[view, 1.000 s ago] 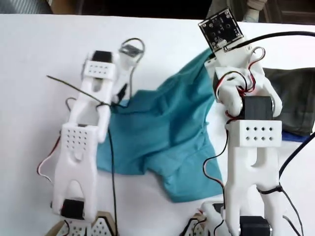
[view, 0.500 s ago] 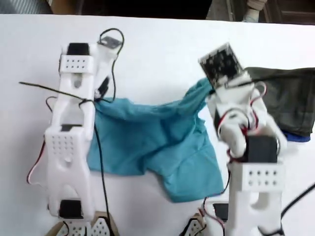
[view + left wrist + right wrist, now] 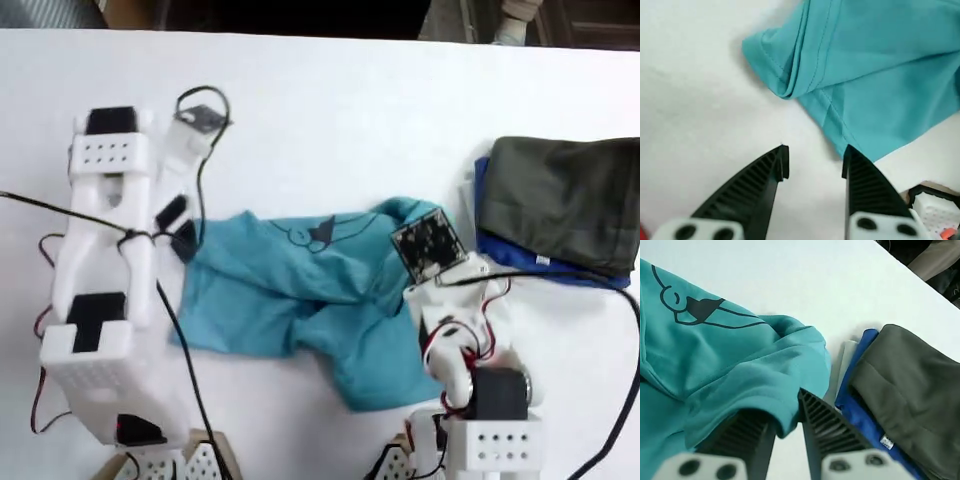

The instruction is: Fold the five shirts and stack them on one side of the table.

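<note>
on the left side of the white table (image 3: 330,110) stood the left arm (image 3: 100,290). the left claw (image 3: 815,162) was wide open, with nothing in it, and its two black fingers pointed down at bare table just beside the edge of the teal shirt (image 3: 300,290). a folded corner of the shirt lay near the fingertips but did not touch them. the teal shirt lay in the middle of the table, between the two arms. it was bunched up and wrinkly, not flat. a dark drawing (image 3: 315,235) showed on the top part of it. at the right edge of the shirt was the right claw (image 3: 785,407). it was almost closed, with a thick fold of the teal shirt pinched between its fingers. the right arm (image 3: 480,400) stood at the near edge of the table, just right of the shirt. farther right, by the right edge of the table, folded shirts sat in a stack. a dark shirt (image 3: 565,190) lay on top and a blue shirt (image 3: 500,235) lay under it. the stack was near the teal shirt but not touching it.
</note>
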You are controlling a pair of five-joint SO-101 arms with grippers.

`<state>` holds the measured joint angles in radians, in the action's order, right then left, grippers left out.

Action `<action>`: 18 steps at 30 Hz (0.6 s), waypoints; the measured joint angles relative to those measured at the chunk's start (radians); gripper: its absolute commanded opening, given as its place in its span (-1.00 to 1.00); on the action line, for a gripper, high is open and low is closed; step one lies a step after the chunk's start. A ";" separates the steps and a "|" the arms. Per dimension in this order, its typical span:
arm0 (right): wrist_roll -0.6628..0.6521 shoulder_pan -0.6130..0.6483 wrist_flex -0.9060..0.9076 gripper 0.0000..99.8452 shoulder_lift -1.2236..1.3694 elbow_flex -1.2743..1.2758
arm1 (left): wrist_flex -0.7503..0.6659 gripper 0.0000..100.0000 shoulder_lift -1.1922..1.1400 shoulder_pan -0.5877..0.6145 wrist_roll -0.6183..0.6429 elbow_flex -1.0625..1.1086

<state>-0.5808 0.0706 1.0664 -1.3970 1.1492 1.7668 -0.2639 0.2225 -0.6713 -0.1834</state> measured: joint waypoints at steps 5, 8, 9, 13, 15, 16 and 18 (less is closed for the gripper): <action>0.000 -0.002 0.000 -0.96 -0.064 0.041 | -0.069 -0.58 -0.002 -0.041 0.005 -0.037; 0.000 -0.002 0.000 -0.96 -0.069 0.046 | -0.164 -0.58 -0.054 -0.121 0.058 -0.100; 0.000 -0.002 0.000 -0.96 -0.069 0.046 | -0.186 -0.58 -0.084 -0.149 0.075 -0.120; 0.000 -0.002 0.000 -0.96 -0.071 0.046 | -0.210 -0.58 -0.253 -0.235 0.146 -0.249; 0.000 -0.002 0.003 -0.96 -0.072 0.046 | -0.210 -0.58 -0.345 -0.255 0.173 -0.342; 0.000 -0.002 0.009 -0.96 -0.072 0.046 | -0.207 -0.58 -0.390 -0.261 0.186 -0.394; 0.000 -0.002 0.014 -0.96 -0.072 0.046 | -0.172 -0.58 -0.479 -0.272 0.193 -0.502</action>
<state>-0.5808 0.0690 1.0802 -1.4691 1.1953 1.5950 -0.7426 -0.0491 -0.4780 -0.6851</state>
